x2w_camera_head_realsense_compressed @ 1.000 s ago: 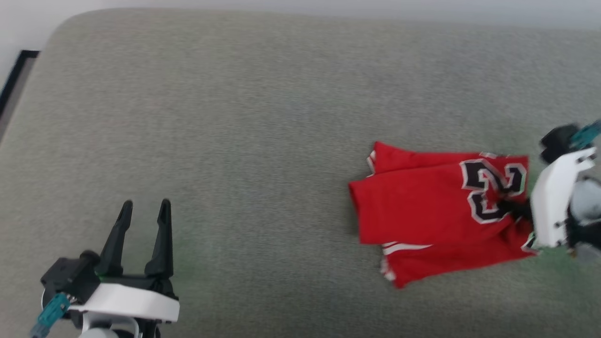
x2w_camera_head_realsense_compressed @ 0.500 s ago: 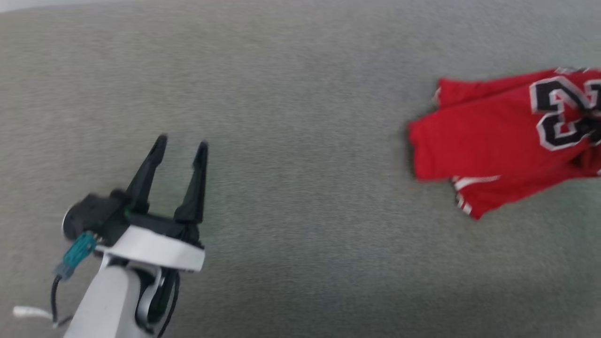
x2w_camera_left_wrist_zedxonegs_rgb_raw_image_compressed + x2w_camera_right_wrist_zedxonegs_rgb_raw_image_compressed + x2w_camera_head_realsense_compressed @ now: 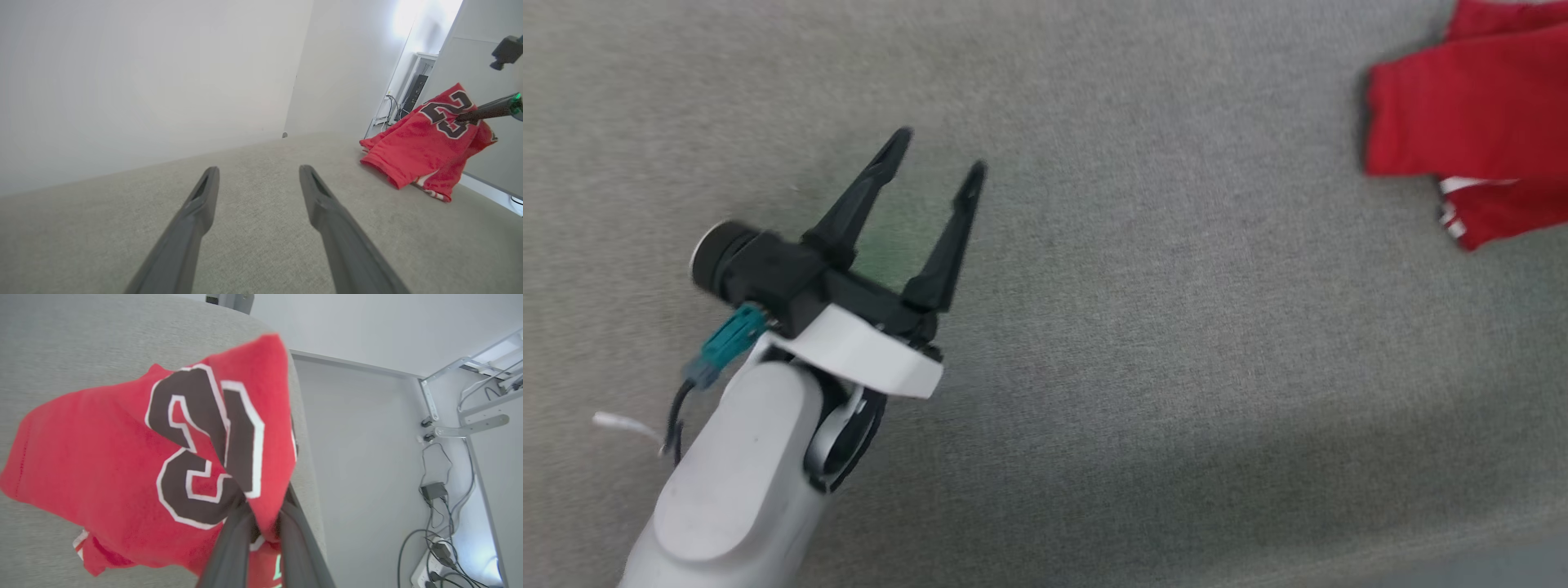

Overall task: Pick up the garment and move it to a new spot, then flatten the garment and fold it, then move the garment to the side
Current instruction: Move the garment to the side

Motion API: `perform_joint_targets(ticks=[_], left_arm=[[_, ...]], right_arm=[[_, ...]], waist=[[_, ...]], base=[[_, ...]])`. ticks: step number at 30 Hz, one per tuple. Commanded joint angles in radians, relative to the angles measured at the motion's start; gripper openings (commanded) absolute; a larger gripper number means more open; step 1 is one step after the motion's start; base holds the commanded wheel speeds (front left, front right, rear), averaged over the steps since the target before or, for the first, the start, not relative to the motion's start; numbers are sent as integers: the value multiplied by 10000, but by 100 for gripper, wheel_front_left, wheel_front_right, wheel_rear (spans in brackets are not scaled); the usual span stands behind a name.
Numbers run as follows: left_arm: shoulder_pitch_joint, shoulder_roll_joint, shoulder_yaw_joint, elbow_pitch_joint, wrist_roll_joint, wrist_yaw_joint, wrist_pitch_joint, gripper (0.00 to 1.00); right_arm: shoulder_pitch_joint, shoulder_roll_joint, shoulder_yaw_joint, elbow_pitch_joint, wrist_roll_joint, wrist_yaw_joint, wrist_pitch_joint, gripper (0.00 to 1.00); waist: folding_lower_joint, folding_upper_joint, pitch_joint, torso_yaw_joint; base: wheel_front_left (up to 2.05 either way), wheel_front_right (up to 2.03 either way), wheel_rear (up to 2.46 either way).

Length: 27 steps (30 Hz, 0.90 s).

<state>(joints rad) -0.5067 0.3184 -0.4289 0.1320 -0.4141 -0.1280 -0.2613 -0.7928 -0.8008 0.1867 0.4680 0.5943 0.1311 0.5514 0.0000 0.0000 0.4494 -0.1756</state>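
At the left, the robot's left gripper, two long black fingers on a white wrist and pale forearm, hangs over a broad grey woven fabric surface. Its fingers are spread wide apart with nothing between them, pointing up and a little to the right.

A long stretch of bare grey cloth lies between it and the task's thing. The red basketball-jersey shirt, with black white-outlined numerals and striped white trim, sits well apart at the far right, close to the rounded right edge of the surface. It is bunched in overlapping layers, and its long axis runs roughly left to right.

At its right end the right gripper, the same pair of dark fingers, is pinched together on a fold of red cloth beside the numerals. That end is pulled up into a peak, while the lower hem rests on the grey fabric.

Judging from this, the right arm is the one placed to move the shirt. The left would have to cross the whole bare stretch to reach it.
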Motion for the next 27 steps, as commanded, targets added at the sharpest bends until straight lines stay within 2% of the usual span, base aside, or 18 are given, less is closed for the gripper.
perform_joint_targets(ticks=[1,8,17,20,21,22,27], left_arm=[[-274,51,-135,52,-43,-35,-48,100],[-1238,90,-983,250,-157,-35,-48,100],[-1838,37,-1379,318,-267,-36,-49,100],[-1803,108,-1223,281,-263,-36,-49,100],[-1745,132,-1148,253,-265,-36,-49,100],[-1611,155,-953,187,-228,-36,-49,100],[-1217,244,-400,-1,-132,-36,-49,100]], right_arm=[[-235,-46,-62,190,-218,-9,-215,0],[-1193,85,-323,1708,-1685,-9,-1504,0],[-2327,987,-1092,4118,-3523,-9,-3102,0],[-2578,1395,-1224,4677,-3776,-7,-3280,41],[-2651,1404,-1250,4795,-3830,-7,-3283,47],[-2858,1363,-1316,4984,-3869,-9,-3446,100],[-3035,1449,-1418,5233,-3849,-7,-3985,100]], waist=[[0,0,341,-257],[0,0,970,-229],[0,0,1435,183],[0,0,1446,252],[0,0,1438,265],[0,0,1407,271],[0,0,1190,238]], base=[[0,0,0],[0,0,0],[0,0,0],[0,0,0],[0,0,0],[0,0,0],[0,0,0]])
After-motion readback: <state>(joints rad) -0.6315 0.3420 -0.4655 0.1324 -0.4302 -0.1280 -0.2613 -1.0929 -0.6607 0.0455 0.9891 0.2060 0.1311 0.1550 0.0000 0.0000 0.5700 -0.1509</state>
